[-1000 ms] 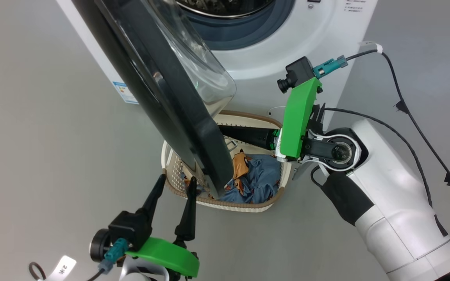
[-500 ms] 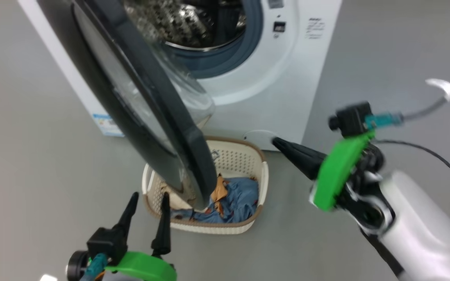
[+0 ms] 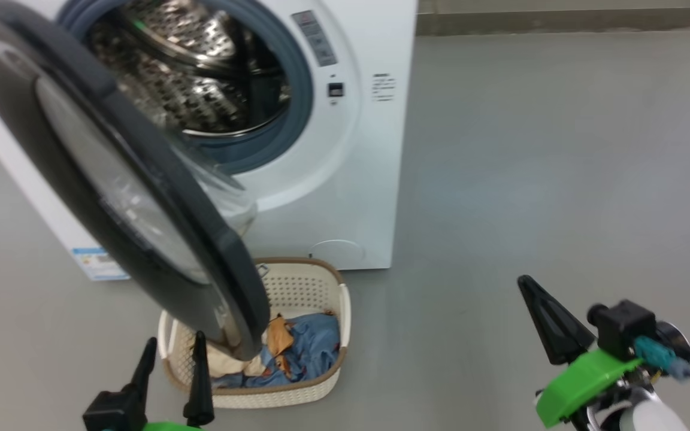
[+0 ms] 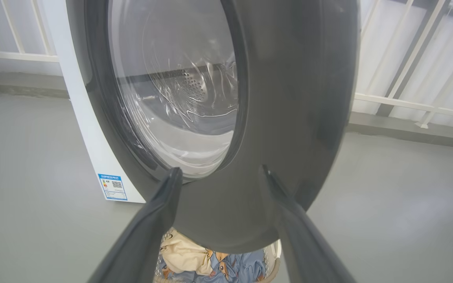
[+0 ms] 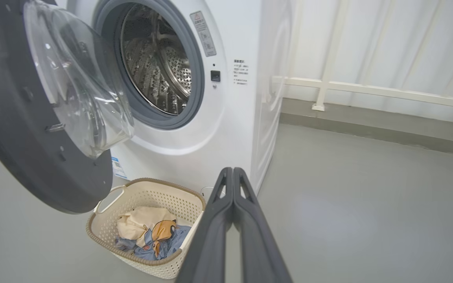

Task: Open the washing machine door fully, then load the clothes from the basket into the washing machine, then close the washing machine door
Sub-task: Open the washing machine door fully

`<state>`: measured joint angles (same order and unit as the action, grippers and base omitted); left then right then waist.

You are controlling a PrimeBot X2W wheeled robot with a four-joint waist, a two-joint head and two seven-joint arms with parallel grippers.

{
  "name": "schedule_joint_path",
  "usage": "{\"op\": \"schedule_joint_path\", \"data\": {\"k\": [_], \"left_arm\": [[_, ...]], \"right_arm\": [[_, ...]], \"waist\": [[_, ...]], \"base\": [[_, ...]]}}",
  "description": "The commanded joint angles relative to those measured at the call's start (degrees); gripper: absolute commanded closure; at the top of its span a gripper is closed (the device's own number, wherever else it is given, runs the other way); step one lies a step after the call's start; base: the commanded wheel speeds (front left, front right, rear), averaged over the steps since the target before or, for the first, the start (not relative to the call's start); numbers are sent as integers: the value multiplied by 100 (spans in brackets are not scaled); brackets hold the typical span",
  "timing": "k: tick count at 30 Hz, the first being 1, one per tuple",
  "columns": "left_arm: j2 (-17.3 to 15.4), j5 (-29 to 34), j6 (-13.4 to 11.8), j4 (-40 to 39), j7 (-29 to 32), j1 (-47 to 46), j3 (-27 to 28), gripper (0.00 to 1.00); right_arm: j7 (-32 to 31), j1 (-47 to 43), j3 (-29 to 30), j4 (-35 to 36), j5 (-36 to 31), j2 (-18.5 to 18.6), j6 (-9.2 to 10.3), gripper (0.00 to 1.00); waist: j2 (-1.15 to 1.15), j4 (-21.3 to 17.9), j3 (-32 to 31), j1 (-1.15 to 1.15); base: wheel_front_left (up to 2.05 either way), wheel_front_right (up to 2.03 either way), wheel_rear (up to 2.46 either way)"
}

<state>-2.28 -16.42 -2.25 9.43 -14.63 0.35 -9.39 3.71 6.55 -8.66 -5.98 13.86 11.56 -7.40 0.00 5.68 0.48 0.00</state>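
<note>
Presently the washing machine door (image 3: pixel 111 179) stands swung out from the washing machine (image 3: pixel 375 149), covering the upper left and centre left of the head view. Its clear bulging window faces back toward the exposed steel drum (image 3: pixel 201 78) and the grey-blue gasket (image 3: pixel 300 90). A small blue label sticker (image 3: pixel 99 263) shows on the machine's side at the left, under the door. The basket (image 3: pixel 297 395) sits on the grey floor (image 3: pixel 530 179) at the lower centre, just in front of the machine, and the door's lower rim overlaps its left part in that view. Inside it the clothes (image 3: pixel 303 350) lie bunched, cream toward the left and light blue with orange-brown print toward the right. The left claw (image 3: pixel 175 339) is at the lower left with its fingers spread wide and empty, pointing up at the door's lower rim. In the left wrist view those fingers frame that dark rim, though whether they touch it cannot be told. The right claw (image 3: pixel 527 290) is at the lower right, fingers pressed together into one point, holding nothing, well apart from the basket. In the right wrist view its closed fingers rise at the bottom centre, with the basket to their lower left.
</note>
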Motion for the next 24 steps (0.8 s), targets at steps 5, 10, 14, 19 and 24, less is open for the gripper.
{"op": "schedule_joint_path", "data": {"k": [5, 10, 14, 19, 24], "left_arm": [[-60, 22, 16, -235, -37, -20, 382, 0], [-60, 22, 26, -246, -37, -36, 443, 0], [-60, 21, 20, -252, -37, -32, 503, 0], [-60, 33, 23, -283, -37, 37, 553, 0], [-60, 18, 2, -301, -37, 94, 529, 0]], "right_arm": [[198, -459, 494, 623, -747, -521, -9, 100], [316, -776, 767, 877, -1070, -754, -9, 100], [433, -944, 881, 914, -1178, -833, -9, 100], [560, -985, 982, 876, -1301, -861, -9, 19], [624, -989, 1091, 818, -1248, -866, -9, 0]], "waist": [[0, -486, -126, 0], [0, -597, -114, 0], [0, -675, -120, 0], [0, -724, -125, 0], [0, -711, -133, 0]], "base": [[0, 0, 0], [0, 0, 0], [0, 0, 0], [0, 0, 0], [0, 0, 0]]}}
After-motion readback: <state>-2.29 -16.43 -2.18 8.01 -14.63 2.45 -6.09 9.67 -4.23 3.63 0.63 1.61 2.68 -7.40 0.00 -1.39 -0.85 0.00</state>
